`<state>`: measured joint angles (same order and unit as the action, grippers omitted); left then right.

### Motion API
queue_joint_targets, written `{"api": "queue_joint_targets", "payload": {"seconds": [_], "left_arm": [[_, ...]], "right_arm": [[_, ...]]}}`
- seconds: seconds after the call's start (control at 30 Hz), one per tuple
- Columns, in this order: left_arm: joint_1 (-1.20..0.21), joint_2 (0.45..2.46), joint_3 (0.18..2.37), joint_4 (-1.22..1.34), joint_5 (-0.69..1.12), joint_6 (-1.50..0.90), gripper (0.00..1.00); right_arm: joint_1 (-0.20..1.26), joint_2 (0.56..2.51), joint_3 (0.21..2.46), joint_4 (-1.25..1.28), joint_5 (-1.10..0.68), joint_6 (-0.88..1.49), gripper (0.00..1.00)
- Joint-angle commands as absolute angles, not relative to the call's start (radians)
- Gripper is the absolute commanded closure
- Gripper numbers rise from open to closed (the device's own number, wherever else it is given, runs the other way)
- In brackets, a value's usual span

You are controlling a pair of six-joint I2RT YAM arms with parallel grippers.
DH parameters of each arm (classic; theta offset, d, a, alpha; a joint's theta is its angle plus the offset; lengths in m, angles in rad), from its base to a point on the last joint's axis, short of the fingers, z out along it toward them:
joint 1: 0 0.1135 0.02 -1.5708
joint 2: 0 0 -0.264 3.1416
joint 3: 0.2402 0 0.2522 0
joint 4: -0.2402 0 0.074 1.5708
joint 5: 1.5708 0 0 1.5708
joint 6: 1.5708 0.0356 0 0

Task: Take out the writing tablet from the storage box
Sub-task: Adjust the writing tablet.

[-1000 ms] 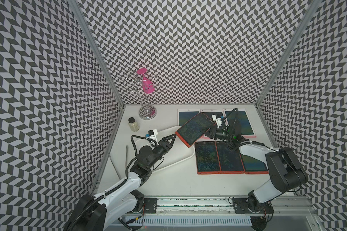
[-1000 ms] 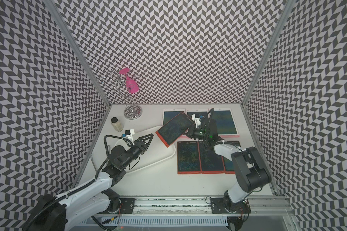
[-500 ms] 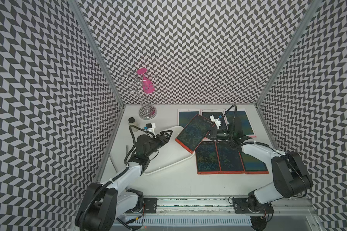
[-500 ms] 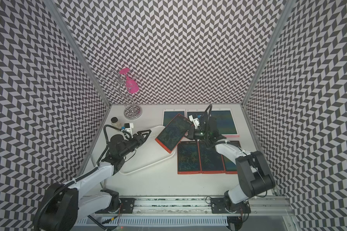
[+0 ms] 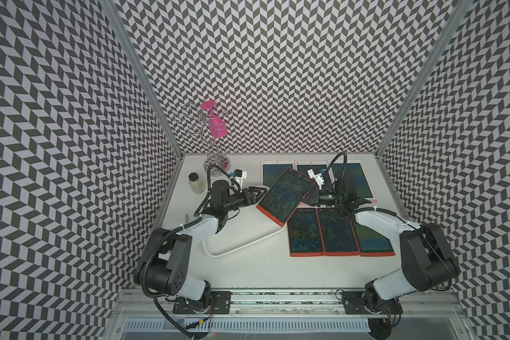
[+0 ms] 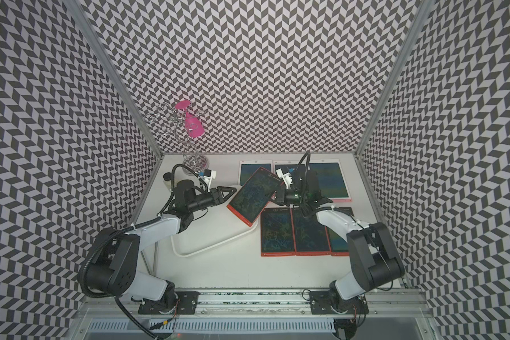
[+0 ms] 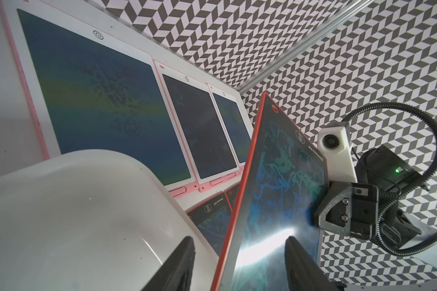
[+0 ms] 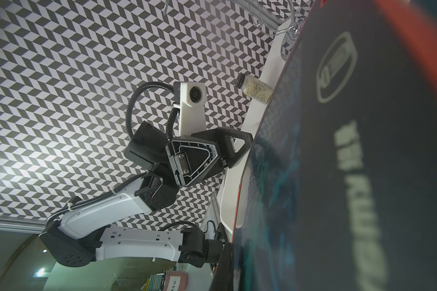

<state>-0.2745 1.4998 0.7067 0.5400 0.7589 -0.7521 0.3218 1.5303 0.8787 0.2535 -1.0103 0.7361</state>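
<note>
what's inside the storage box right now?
The visible floor of the storage box is bare. Its far end is covered by the tilted writing tablet in the right gripper, and part by the left gripper.

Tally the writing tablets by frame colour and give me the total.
Red-framed tablets: 4
White-framed tablets: 3
Total: 7

Red-framed tablet (image 5: 286,200) with a dark, scribbled screen hangs tilted, clamped in the right hand (image 5: 308,200). Its opposite edge is just beside the spread left hand (image 5: 259,195). The shallow white box (image 5: 239,250) lies flat beneath.
</note>
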Motion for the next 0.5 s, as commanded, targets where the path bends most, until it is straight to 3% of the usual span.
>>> {"api": "queue_joint_targets", "payload": {"seconds": [0.0,0.47], "left_arm": [[-0.277,1.514,0.727,0.569,0.833,-0.728,0.41],[-0.327,1.612,0.756,0.729,1.018,-0.812,0.42]], "right_arm": [[0.319,1.523,0.899,0.298,-1.044,0.719,1.00],[0.328,1.546,0.910,0.298,-1.093,0.706,1.00]]}}
